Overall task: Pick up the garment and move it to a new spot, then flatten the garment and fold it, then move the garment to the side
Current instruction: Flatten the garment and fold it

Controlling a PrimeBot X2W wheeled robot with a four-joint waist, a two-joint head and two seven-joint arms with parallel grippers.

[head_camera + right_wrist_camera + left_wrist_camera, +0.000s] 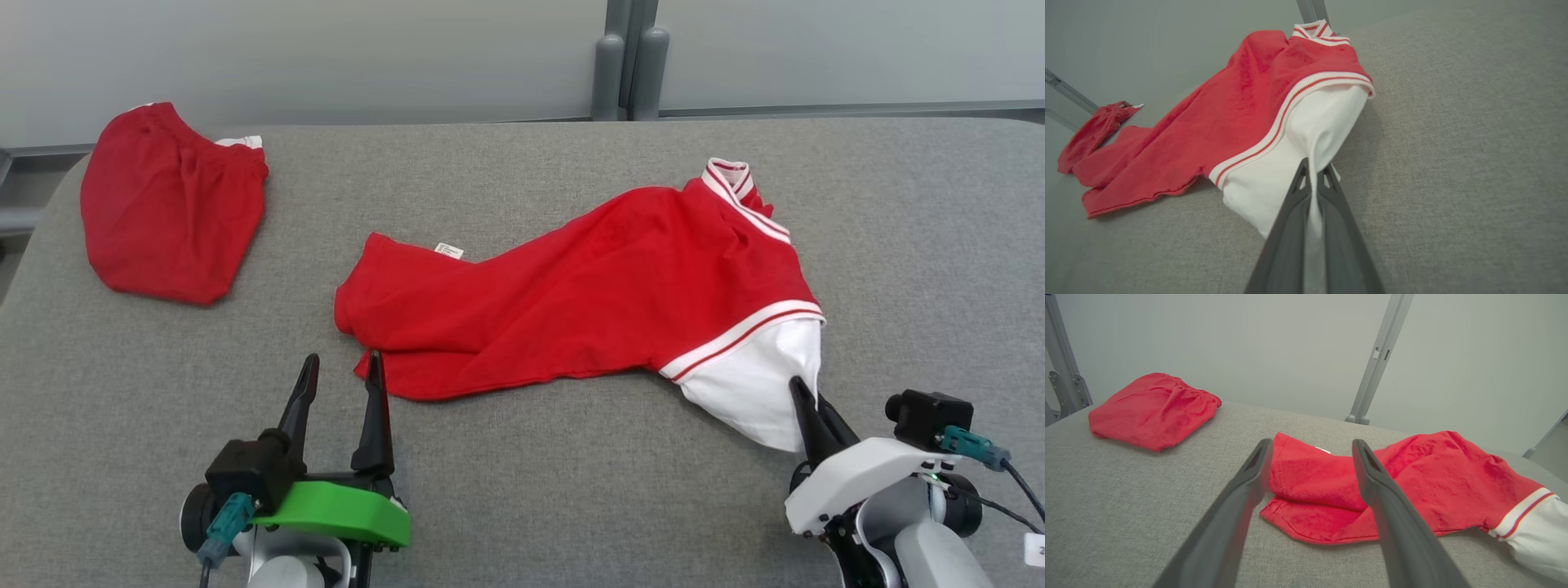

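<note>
Grey tabletop (571, 490) carries the red garment (588, 286), sprawled centre to right and rumpled. Folded red piece (167, 216) sits far left, likely set aside. Right pincer (807, 394) is clamped on the white sleeve (751, 384), apparently for lifting. Left pincer (343, 363) is apart, poised by the garment's left end.

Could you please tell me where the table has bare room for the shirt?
Bare table: right of the shirt, and between shirt and shorts. The near strip is crowded: left pincer open at the hem, right pincer shut on the sleeve.
</note>
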